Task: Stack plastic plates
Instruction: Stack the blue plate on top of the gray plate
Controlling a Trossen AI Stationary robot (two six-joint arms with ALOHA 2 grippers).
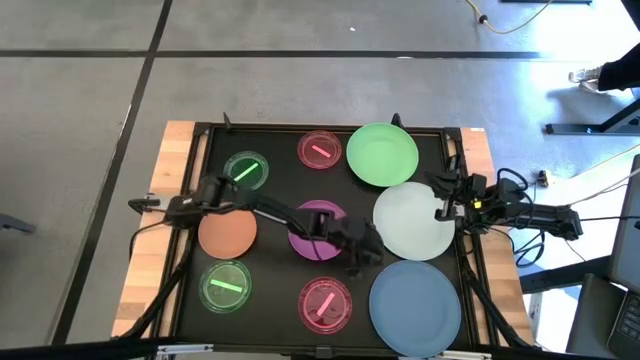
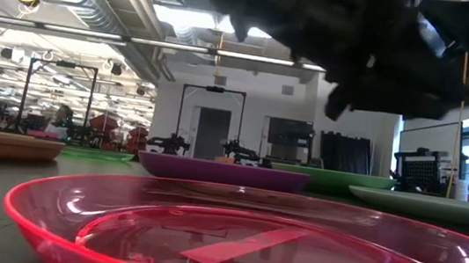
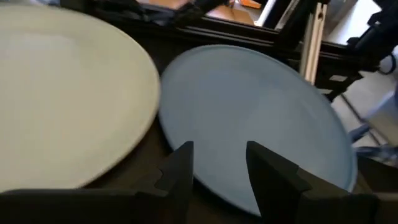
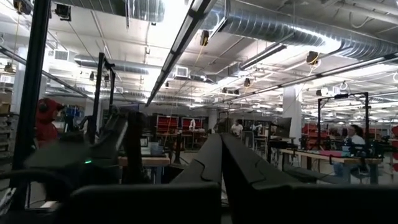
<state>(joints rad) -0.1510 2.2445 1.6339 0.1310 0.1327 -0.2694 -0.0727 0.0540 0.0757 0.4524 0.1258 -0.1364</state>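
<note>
Looking down, we see all nine plastic plates [image 1: 381,154] lying apart, none stacked yet, while our left gripper [image 3: 217,171] hangs spread near the blue plate [image 1: 415,305] and our right gripper [image 4: 221,165] waits, pressed together.

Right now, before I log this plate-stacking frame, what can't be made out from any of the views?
- Purple plate, high view: partly covered by the left arm, so whether anything lies on it is hidden.
- Blue plate, low view: it is cut by the picture's edge.
- Left gripper, low view: only a dark mass overhead.
- Right gripper, right wrist view: faces the room; no plate shows.
</note>
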